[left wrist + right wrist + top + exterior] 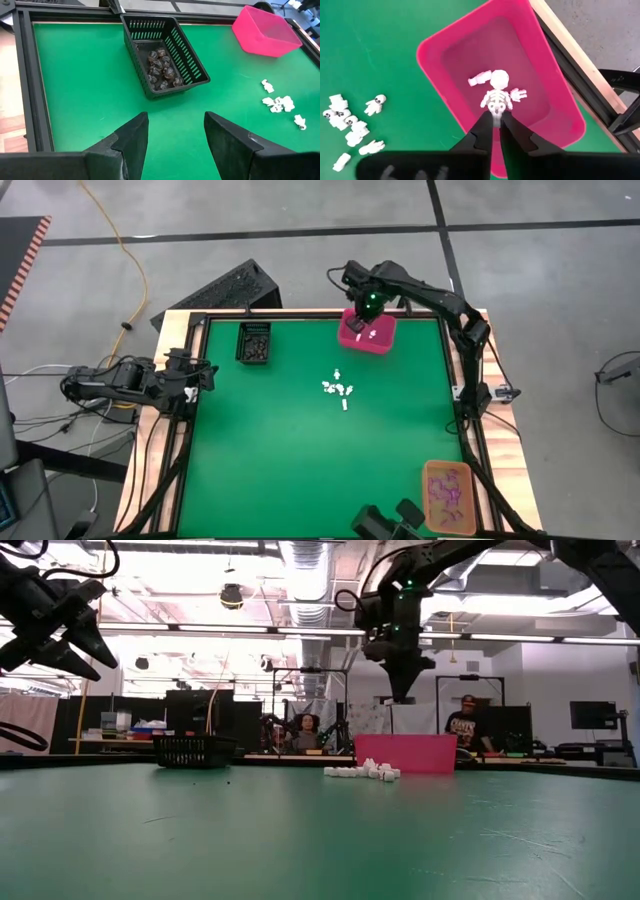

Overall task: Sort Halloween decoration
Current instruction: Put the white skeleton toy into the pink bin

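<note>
High view: the right gripper point(369, 308) hangs over the pink bin point(367, 332) at the far edge of the green table point(270, 450); its fingers are hidden beneath the wrist. A cluster of white trinkets point(339, 391) lies near the table's middle, apart from all bins. The black basket point(254, 343) stands at the far left, the orange bin point(447, 496) at the near right, with purple pieces point(448, 490) inside, too small to make out singly. The left gripper point(203, 374) waits at the left table edge. Low view: the right gripper point(404, 690) points down above the pink bin point(406, 753), whose wall hides its contents; the white trinkets point(364, 771) lie just in front of it. Two persons sit in the room behind. Left wrist view: the left fingers point(131, 134) stand wide apart and empty; dark trinkets point(161, 69) fill the black basket point(165, 53). Right wrist view: the right fingers point(482, 132) are nearly together, pinching the lower end of a white skeleton figure point(496, 97) over the pink bin point(500, 80); whether the figure touches the floor cannot be told. Two white pieces point(480, 79) lie beside it.
</note>
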You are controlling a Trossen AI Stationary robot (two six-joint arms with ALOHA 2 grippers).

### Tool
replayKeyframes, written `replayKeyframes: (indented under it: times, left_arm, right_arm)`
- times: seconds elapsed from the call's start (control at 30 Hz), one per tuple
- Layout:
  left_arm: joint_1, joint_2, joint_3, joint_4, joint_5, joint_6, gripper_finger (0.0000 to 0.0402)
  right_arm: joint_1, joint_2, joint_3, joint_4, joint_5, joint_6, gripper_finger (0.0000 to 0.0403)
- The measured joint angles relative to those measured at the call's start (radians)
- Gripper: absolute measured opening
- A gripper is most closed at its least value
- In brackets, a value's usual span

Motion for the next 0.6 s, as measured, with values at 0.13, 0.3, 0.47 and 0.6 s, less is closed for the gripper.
replayKeyframes:
  times: [0.13, 0.3, 0.47, 0.6]
  left_arm:
    - [0.0, 0.0, 0.0, 0.0, -0.001, 0.006, 0.0183]
    - [0.0, 0.0, 0.0, 0.0, -0.002, 0.002, 0.0183]
    - [0.0, 0.0, 0.0, 0.001, 0.028, -0.015, 0.0183]
    - [0.0, 0.0, 0.0, 0.001, 0.028, -0.019, 0.0183]
  right_arm:
    - [0.0, 0.0, 0.0, 0.0, -0.003, -0.007, 0.0073]
    - [0.017, 0.011, 0.0, 0.002, -0.004, -0.008, 0.0079]
    - [0.022, 0.013, 0.0, 0.012, -0.005, -0.019, 0.0081]
    - [0.023, 0.013, 0.0, 0.026, -0.005, -0.027, 0.0082]
